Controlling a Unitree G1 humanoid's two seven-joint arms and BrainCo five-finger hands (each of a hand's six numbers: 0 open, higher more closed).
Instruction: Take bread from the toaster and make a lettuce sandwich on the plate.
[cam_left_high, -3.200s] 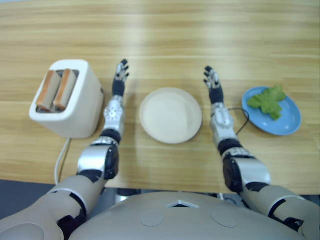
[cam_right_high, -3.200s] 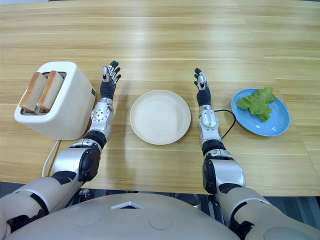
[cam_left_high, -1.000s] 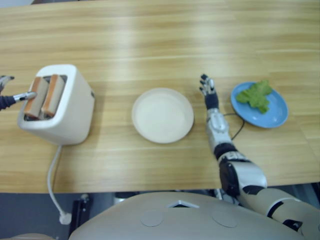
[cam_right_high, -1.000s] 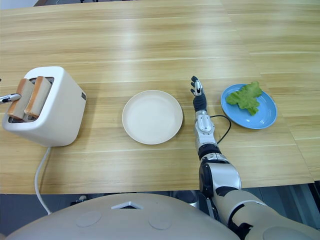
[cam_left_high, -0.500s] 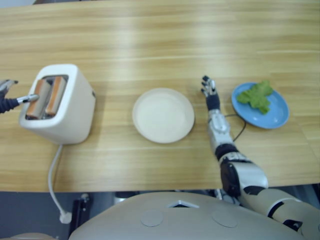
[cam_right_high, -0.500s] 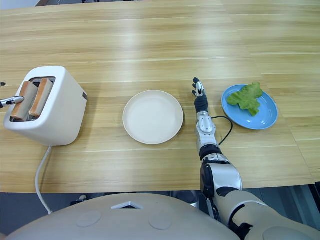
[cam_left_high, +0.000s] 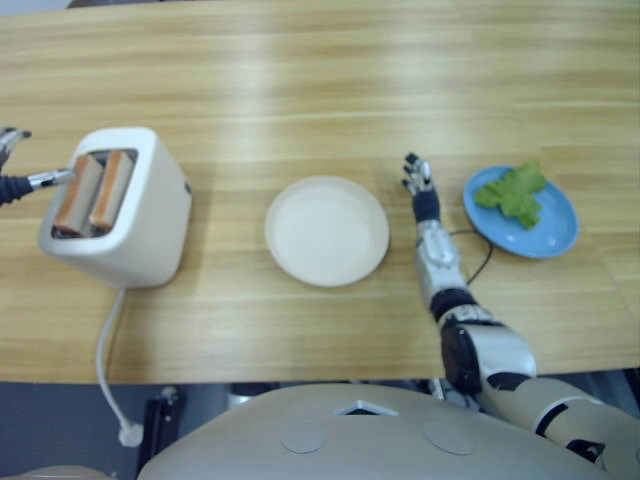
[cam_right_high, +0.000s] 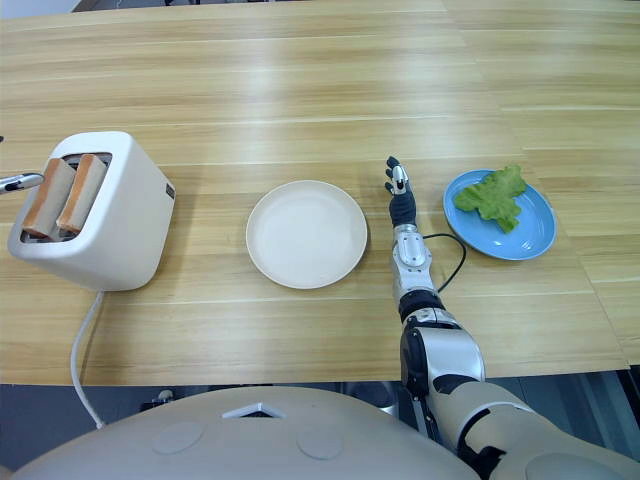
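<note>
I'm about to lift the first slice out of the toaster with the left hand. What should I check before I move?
1. Both bread slices stand upright in the toaster slots: ok.
2. Left hand is at the toaster's left side, by the outer slice. Grip on it: not yet.
3. Plate is bare and ready for bread: ok.
4. Lettuce lies on the blue plate: ok.
5. Right hand is open, between the two plates, touching neither: ok.
6. Toaster cord runs off the near edge, away from both hands: ok.
</note>
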